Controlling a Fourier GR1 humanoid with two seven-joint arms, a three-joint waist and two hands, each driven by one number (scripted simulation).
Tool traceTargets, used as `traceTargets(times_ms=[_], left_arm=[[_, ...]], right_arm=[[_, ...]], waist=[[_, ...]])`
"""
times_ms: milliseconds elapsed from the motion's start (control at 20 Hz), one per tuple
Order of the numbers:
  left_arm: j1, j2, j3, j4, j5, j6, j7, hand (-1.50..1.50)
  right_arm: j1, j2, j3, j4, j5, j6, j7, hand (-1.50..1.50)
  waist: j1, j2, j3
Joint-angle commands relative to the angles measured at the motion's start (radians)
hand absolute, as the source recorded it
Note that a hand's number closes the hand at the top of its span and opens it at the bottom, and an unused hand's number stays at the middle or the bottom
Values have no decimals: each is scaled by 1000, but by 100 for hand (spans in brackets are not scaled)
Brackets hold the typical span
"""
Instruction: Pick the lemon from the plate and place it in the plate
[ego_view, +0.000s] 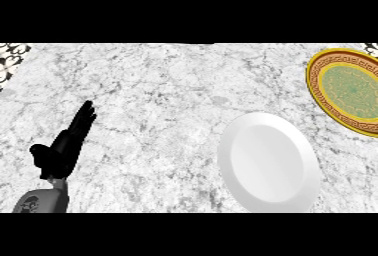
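Resting lower left, left hand (63, 149) open, white plate (267, 162) well apart rightward, gold-rimmed plate (347, 90) farther right.

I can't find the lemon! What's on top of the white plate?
Nothing lies on the white plate: its whole top shows bare. The gold-rimmed plate also looks bare, but its right side runs out of view.

On the tabletop (155, 85) the nearer plate (267, 162) lies front right, the farther plate (348, 90) behind it at the right edge, the left hand (63, 151) well apart, front left.
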Motion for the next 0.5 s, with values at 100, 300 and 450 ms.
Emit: traceTargets(times_ms=[100,300,450], left_arm=[[3,-1,3,36,-15,-4,-53,0],[-6,-7,3,39,-10,-7,-34,0],[-4,-13,4,23,-21,13,-14,0]], right_arm=[[-140,71,72,51,59,30,46,150],[-237,176,113,38,93,-31,118,150],[-218,270,148,14,118,-94,133,150]], waist=[[4,3,-1],[2,2,-1],[-16,-4,-2]])
